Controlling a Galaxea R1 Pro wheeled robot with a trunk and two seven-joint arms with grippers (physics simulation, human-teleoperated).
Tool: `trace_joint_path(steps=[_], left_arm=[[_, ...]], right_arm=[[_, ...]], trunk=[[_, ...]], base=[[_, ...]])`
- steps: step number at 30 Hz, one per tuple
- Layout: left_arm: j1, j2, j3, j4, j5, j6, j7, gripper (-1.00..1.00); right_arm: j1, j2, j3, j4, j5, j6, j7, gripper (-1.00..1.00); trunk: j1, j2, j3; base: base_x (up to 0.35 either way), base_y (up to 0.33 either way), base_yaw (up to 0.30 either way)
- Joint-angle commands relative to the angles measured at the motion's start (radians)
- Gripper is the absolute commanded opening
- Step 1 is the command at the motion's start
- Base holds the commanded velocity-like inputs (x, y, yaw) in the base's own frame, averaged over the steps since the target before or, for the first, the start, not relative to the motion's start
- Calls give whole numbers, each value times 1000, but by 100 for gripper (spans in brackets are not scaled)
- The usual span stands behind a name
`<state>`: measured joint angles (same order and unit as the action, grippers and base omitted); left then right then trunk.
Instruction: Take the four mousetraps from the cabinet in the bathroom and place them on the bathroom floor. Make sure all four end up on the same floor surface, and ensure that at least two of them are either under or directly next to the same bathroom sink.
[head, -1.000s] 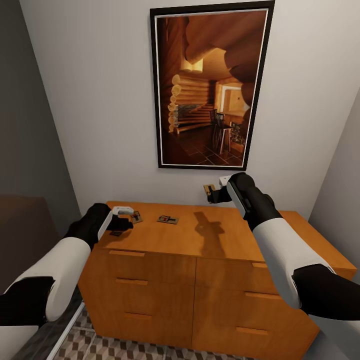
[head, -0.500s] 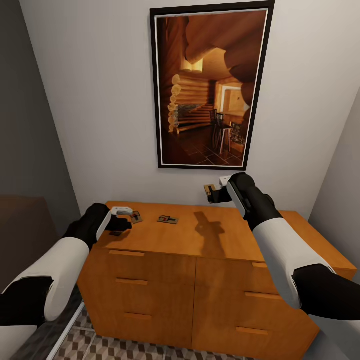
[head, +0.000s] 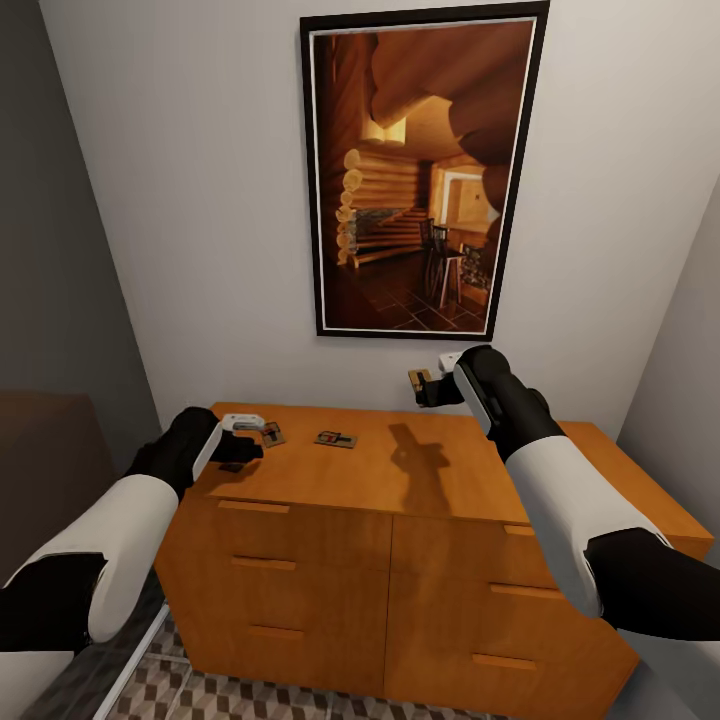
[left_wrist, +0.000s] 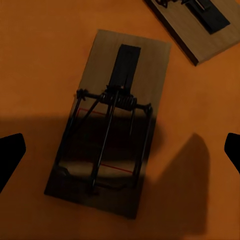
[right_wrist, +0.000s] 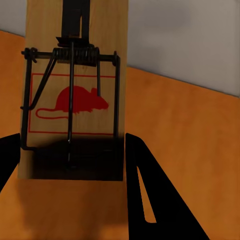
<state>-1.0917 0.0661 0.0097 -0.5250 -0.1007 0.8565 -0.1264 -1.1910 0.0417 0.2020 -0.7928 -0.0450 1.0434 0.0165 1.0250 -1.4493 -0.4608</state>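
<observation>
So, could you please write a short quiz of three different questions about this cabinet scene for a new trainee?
1. True or false: the right gripper holds a mousetrap above the cabinet.
2. The left gripper is: A) open over a lying trap, B) shut on a trap, C) on a drawer handle.
3. What hangs on the wall above the cabinet?

Key: 1 true; 2 A; 3 a framed picture of a log interior.

- Cabinet (head: 400, 520): orange-brown wood.
- Trap (right_wrist: 75, 95): pale wood, red mouse print, dark wire.
- Floor (head: 250, 700): brown, beige, white cube tiles.
- Arms: black and white.
</observation>
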Motion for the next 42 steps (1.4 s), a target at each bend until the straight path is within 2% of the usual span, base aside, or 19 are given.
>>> trace_joint_path(steps=[1,42], left_arm=[[-1,0,1,-1,-11,4,-9,100],[-1,1,2,3,-11,9,-7,100]], right_arm=[[-1,0,1,0,-6,4,-1,-100],[-1,0,2,0,-7,4,-1,-100]], trunk=[[0,-1,-1],[0,-1,-1]], base=[[0,0,0],[0,0,0]])
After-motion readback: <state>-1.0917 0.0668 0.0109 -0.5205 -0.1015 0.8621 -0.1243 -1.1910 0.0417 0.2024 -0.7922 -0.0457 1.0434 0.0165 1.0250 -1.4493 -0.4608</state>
